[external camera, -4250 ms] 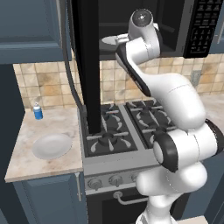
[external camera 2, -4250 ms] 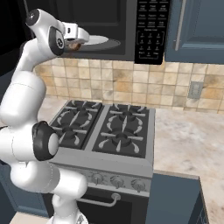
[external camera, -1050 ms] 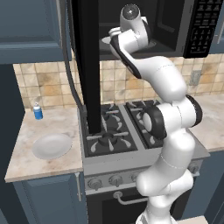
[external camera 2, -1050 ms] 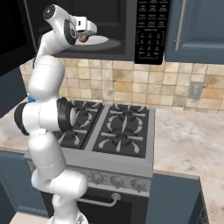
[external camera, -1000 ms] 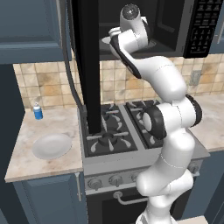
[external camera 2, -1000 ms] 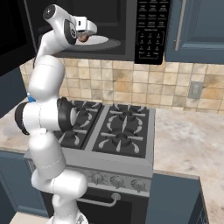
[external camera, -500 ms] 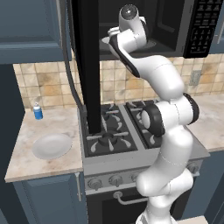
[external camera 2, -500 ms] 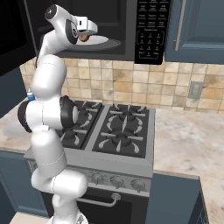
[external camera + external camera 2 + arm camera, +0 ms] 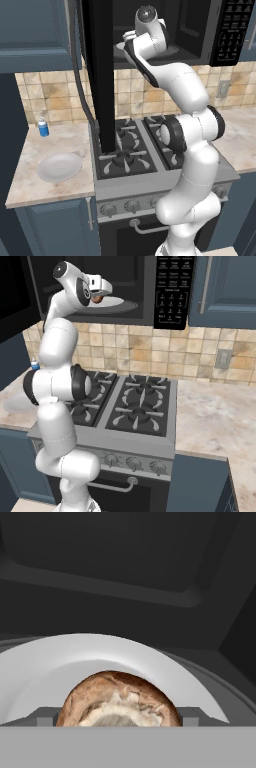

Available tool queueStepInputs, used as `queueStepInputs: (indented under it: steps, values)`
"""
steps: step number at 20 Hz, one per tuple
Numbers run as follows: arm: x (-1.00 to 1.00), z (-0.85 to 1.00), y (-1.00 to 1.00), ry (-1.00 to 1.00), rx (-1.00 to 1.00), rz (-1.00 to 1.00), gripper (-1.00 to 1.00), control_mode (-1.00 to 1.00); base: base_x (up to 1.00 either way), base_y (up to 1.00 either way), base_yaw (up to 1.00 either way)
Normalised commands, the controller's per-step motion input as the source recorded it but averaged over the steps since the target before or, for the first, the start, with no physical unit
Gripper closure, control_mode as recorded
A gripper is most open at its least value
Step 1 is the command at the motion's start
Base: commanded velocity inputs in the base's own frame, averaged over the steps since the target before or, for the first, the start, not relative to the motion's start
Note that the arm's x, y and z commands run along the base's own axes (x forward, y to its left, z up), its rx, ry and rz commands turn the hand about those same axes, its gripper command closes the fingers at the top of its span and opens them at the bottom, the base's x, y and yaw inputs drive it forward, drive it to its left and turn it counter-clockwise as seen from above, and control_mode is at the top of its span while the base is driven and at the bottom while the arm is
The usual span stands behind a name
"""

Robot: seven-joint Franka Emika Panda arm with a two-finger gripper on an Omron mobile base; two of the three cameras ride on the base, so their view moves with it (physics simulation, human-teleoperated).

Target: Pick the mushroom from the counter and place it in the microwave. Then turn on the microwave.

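The microwave [image 9: 167,286] hangs above the stove with its black door [image 9: 100,75] swung wide open to the left. My gripper [image 9: 100,296] reaches into the cavity, just over the white turntable plate [image 9: 120,305]. The mushroom [image 9: 119,699], brown with a pale tan centre, sits between my two fingertips [image 9: 46,717], which press against its sides. From the right base view the mushroom [image 9: 98,299] hangs at the gripper, low over the plate's left part. The beige marbled counter [image 9: 30,180] lies left of the stove.
A black gas stove [image 9: 135,150] stands right under the arm. On the left counter lie a white plate [image 9: 59,166] and a small blue bottle [image 9: 43,127]. More counter [image 9: 215,411] runs right of the stove. Dark blue wall cabinets [image 9: 225,286] flank the microwave.
Since the oldest frames the arm's elbow has swung upright under the microwave. Over the last second the hand and mushroom have stayed almost still inside the cavity.
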Motion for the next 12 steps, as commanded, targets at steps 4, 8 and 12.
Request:
queueStepInputs:
  steps: [4,8,12]
  values:
    - [0.09,0.00,0.01,0.00,0.00,0.00,1.00,-1.00,0.00,0.00,0.00]
    - [0.08,0.00,0.02,0.00,0.00,0.00,1.00,-1.00,0.00,0.00,0.00]
    - [0.03,0.00,0.02,0.00,0.00,0.00,1.00,-1.00,0.00,0.00,0.00]
